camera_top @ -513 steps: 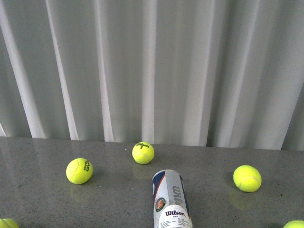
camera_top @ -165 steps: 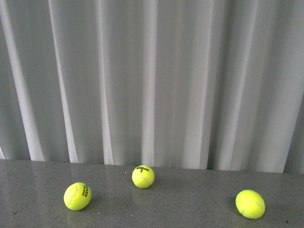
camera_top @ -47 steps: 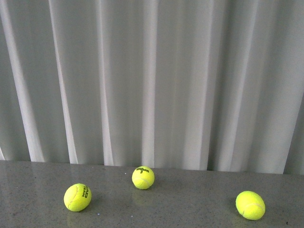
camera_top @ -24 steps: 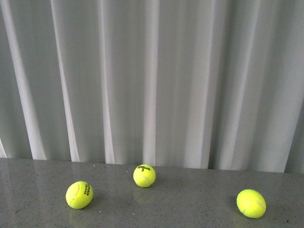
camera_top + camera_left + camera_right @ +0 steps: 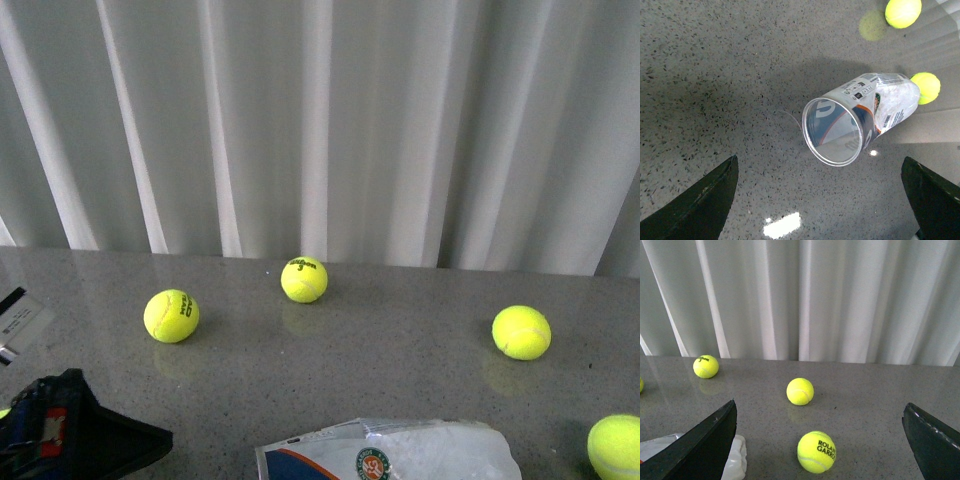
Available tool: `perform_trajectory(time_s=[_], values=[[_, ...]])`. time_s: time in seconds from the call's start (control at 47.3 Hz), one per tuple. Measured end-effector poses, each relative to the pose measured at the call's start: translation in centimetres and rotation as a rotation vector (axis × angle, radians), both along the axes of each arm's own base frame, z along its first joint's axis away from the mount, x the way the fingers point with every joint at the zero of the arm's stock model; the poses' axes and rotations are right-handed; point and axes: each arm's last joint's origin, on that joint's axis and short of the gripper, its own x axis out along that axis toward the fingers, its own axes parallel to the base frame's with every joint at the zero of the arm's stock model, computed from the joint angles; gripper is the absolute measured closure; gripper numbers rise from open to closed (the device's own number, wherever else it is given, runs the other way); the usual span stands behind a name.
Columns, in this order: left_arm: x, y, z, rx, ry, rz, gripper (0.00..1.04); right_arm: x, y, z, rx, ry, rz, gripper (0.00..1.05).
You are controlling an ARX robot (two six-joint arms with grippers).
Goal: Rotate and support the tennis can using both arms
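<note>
Whereas it was out of view before, the tennis can [image 5: 865, 115] lies sideways, both jaws wide apart.

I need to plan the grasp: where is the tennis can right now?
The tennis can lies on its side at the front view's bottom centre, between the left arm and a tennis ball at the lower right.
</note>
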Motion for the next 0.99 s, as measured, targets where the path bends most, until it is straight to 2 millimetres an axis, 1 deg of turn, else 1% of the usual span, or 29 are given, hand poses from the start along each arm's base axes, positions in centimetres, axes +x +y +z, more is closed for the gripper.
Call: perform_trajectory(time_s=[0.19, 0.359, 0.697, 0.824, 0.993], values=[[1.7, -1.3, -1.3, -0.021, 0.027, -0.034, 0.07, 0.0, 0.0, 0.0, 0.000, 0.000, 0.000, 0.07], [2.5, -2.5, -2.5, -0.042, 0.059, -0.060, 0.07, 0.0, 0.0, 0.0, 0.000, 0.000, 0.000, 0.07], [4.0, -5.7, -4.2, -0.098, 0.101, -0.128, 0.07, 0.0, 0.0, 0.0, 0.000, 0.000, 0.000, 0.07], [4.8, -6.8, -4.4, -0.126, 0.108, -0.143, 0.07, 0.0, 0.0, 0.0, 0.000, 0.000, 0.000, 0.07], [5.6, -7.7, -4.5, -0.177, 0.112, -0.153, 0.07, 0.0, 0.0, 0.0, 0.000, 0.000, 0.000, 0.07]])
